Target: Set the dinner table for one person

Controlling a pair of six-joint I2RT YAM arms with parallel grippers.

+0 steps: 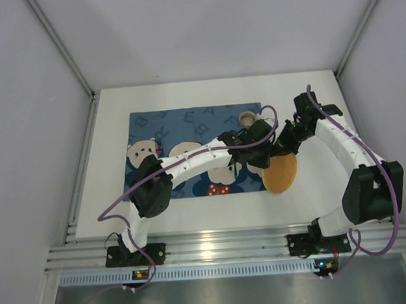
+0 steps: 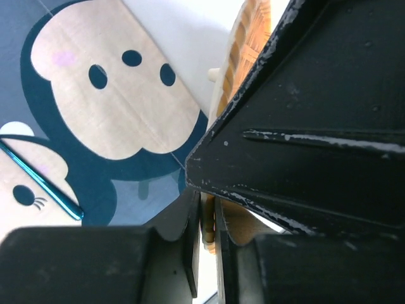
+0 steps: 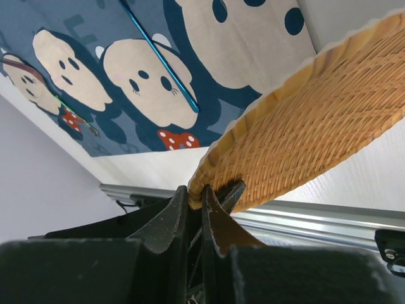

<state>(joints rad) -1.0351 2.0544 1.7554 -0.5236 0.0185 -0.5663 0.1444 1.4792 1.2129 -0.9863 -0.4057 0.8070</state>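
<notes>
1. One large white dinner table [image 1: 186, 94] fills the middle of the top view. It reaches down to the ribbed aluminium rail [image 1: 209, 248] in the lower part of the frame.
2. On its centre a blue cartoon-print placemat [image 1: 187, 125] lies flat, with white tabletop showing around all four sides.
3. A round woven plate [image 1: 281, 175] is at the lower right corner of the placemat in the top view, partly over the cloth and partly over the bare table. In the right wrist view it is tilted, its rim rising toward the upper right of that frame.
4. The right gripper [image 3: 195, 196] has its jaws clamped on the rim of the plate. The wicker edge is pinched between the two black fingers [image 3: 166, 218] at the bottom centre of the right wrist view.
5. The left gripper [image 2: 207, 231] reaches across the placemat to the same plate. In the left wrist view its jaws stand very close together at the bottom centre, with a thin strip of the wicker rim between them. A big black part [image 2: 316, 126], which I cannot identify with certainty, covers the right half of this view.
6. A small beige cup [image 1: 248, 116] stands upright on the placemat near its upper right corner, just above the grippers in the top view.
7. A thin teal stick [image 3: 161, 60] lies on the placemat, apart from the plate.
</notes>
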